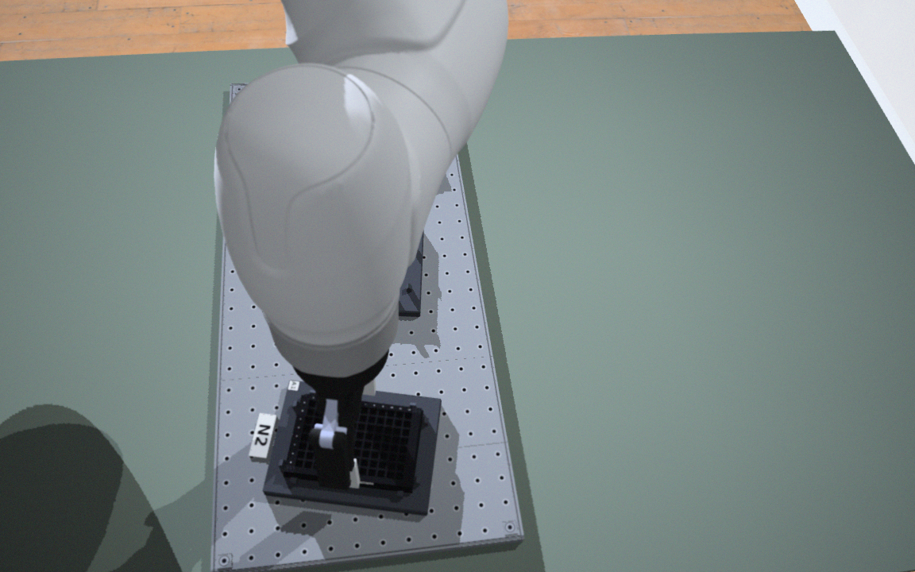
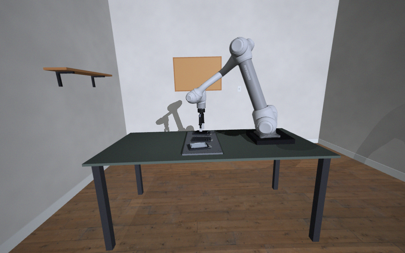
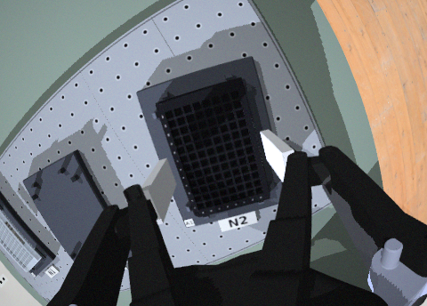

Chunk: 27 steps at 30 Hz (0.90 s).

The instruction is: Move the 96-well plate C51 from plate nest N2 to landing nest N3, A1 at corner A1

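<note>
The black 96-well plate C51 sits flat in the dark nest N2, with the N2 label at its short end. My gripper hangs straight above the plate, open and empty. Its two pale finger pads stand over the plate's long sides without touching them. In the top view the gripper covers the plate's left part. The empty landing nest N3 lies one place further along the deck. The pale plate C15 rests on nest N1 at the deck's other end.
All three nests stand in a row on a grey perforated deck plate on the green table. My arm's large wrist joint hides most of N3 and all of N1 in the top view. The robot base stands to the right.
</note>
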Each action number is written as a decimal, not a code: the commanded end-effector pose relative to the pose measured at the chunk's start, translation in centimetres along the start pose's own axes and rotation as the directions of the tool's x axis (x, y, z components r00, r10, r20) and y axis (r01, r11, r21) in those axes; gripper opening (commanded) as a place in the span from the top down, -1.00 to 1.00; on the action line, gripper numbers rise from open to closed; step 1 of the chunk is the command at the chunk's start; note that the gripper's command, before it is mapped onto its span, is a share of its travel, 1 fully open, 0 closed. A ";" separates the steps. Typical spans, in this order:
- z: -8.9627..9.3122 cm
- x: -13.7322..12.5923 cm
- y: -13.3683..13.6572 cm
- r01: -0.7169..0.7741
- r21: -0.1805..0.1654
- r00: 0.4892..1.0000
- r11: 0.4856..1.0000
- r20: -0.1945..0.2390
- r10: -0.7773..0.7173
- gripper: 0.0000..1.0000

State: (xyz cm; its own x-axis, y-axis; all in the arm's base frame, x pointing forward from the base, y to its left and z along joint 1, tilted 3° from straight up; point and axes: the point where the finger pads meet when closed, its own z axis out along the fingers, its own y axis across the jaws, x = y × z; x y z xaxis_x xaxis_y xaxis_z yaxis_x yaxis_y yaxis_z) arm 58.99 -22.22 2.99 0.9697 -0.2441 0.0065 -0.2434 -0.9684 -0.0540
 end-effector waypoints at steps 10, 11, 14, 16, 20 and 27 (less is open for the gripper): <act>0.0 0.0 0.0 0.000 0.000 1.000 1.000 0.000 0.000 -0.18; 0.0 0.0 0.0 0.000 0.000 1.000 1.000 0.000 0.000 -0.18; 0.0 0.0 0.0 0.000 0.000 1.000 1.000 0.000 0.000 -0.33; 0.0 0.0 0.0 0.000 0.000 1.000 1.000 0.000 0.000 -0.33; 0.0 0.0 0.0 0.000 0.000 1.000 1.000 0.000 0.000 -0.33; 0.0 0.0 0.0 0.000 0.000 1.000 1.000 0.000 0.000 -0.33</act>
State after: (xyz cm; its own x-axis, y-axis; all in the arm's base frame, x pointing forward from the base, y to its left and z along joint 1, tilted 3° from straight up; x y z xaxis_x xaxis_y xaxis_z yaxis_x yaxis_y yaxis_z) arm 58.99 -22.22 2.99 0.9697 -0.2441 0.0065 -0.2434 -0.9684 -0.0540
